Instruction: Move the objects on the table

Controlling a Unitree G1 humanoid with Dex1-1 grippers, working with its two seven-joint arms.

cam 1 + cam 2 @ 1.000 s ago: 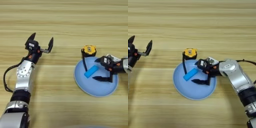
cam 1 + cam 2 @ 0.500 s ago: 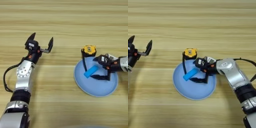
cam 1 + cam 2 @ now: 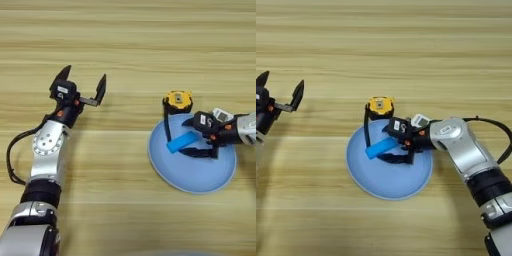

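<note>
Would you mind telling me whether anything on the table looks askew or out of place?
The tape measure's black strap trails over the rim of the plate. The blue block lies at a slant on the plate beside the open right gripper.

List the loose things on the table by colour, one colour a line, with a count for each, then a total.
Light blue: 1, plate
Bright blue: 1, block
Yellow and black: 1, tape measure
Total: 3
</note>
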